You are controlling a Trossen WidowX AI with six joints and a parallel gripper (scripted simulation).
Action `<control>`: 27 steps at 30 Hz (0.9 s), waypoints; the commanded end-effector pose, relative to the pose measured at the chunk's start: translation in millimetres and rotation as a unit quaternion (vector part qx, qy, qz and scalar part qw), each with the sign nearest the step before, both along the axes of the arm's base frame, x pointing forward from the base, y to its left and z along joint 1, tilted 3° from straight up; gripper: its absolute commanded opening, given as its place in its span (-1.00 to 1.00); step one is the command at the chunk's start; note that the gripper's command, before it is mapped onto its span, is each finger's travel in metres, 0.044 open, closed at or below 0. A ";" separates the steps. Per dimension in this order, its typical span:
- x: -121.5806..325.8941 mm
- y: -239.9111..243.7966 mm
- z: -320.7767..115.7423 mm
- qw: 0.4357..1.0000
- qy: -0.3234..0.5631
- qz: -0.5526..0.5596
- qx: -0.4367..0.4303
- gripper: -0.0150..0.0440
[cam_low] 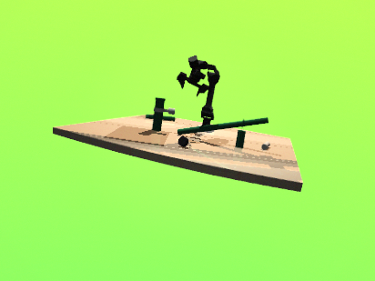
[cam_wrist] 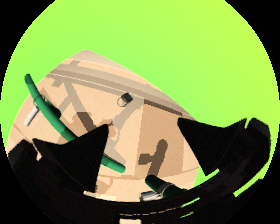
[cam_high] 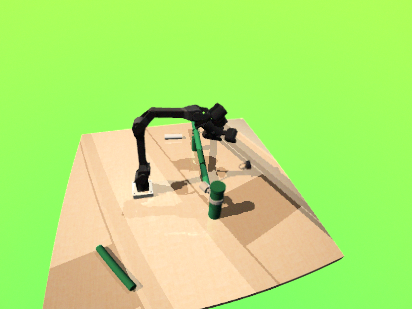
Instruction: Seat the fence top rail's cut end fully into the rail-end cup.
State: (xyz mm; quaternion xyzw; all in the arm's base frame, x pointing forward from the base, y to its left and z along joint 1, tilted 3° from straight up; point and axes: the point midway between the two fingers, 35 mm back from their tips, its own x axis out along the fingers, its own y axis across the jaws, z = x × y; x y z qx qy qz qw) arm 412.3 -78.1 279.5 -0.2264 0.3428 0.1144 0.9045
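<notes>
– Since the gripper (cam_high: pixel 220 135) (cam_low: pixel 190 90) (cam_wrist: pixel 144 125) is wide open, holding nothing, where's the rail (cam_high: pixel 201 156) (cam_low: pixel 223 125) (cam_wrist: pixel 49 109)?

– Slanting down toward the big post (cam_high: pixel 215 211) (cam_low: pixel 157 123) (cam_wrist: pixel 154 182), low end beneath its cup (cam_high: pixel 204 187) (cam_low: pixel 171 111) (cam_wrist: pixel 149 196). I'd grab near that end, raise it, align, then slide it home gently.

- Big post (cam_high: pixel 215 211) (cam_low: pixel 157 123) (cam_wrist: pixel 153 182): upright on desk (cam_high: pixel 175 249) (cam_low: pixel 270 169) (cam_wrist: pixel 150 120), pale band (cam_high: pixel 216 202) (cam_low: pixel 159 110) (cam_wrist: pixel 161 187) around it.
- Rail (cam_high: pixel 201 157) (cam_low: pixel 237 125) (cam_wrist: pixel 49 111): near end beside the post.
- Green bar (cam_high: pixel 115 267) (cam_low: pixel 167 118): lying flat, well apart from both.
</notes>
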 end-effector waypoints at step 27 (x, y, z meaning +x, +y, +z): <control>-115.0 -27.9 -41.6 0.983 0.173 0.046 -0.036 1.00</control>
